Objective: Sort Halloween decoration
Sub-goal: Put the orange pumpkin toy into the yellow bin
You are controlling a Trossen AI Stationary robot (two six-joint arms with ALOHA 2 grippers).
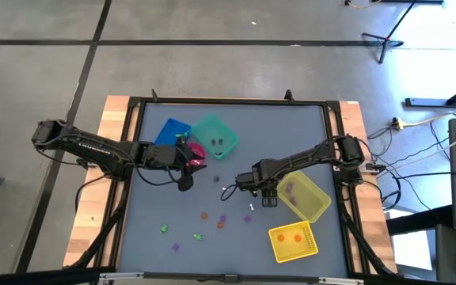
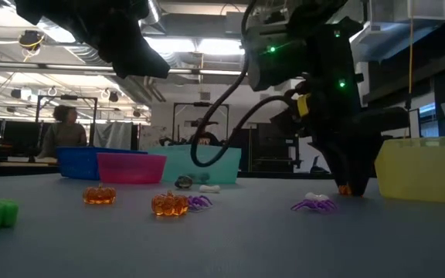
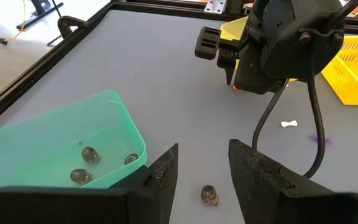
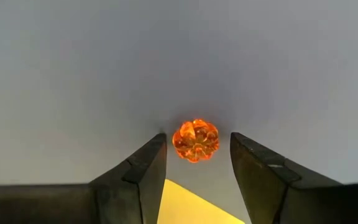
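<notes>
My right gripper (image 4: pixel 196 163) points straight down, open, just left of a yellow bin (image 1: pixel 307 195). A small orange pumpkin trinket (image 4: pixel 196 140) lies on the table between its fingertips, and neither finger touches it. The low view shows the same gripper (image 2: pixel 346 185) low over the table. My left gripper (image 3: pixel 202 171) is open and slanting down beside the teal bin (image 3: pixel 55 143), which holds three grey trinkets. A grey trinket (image 3: pixel 209 195) lies on the table under its fingers. Loose orange, purple, green and white trinkets (image 1: pixel 221 224) lie scattered on the near half of the table.
Blue (image 1: pixel 172 131), teal (image 1: pixel 214 136) and pink (image 1: pixel 196 153) bins stand at the far left. A second yellow bin (image 1: pixel 294 241) holding orange pieces stands near the front edge. A white bone (image 3: pixel 289 124) and a purple spider (image 2: pixel 314 205) lie close to the right gripper.
</notes>
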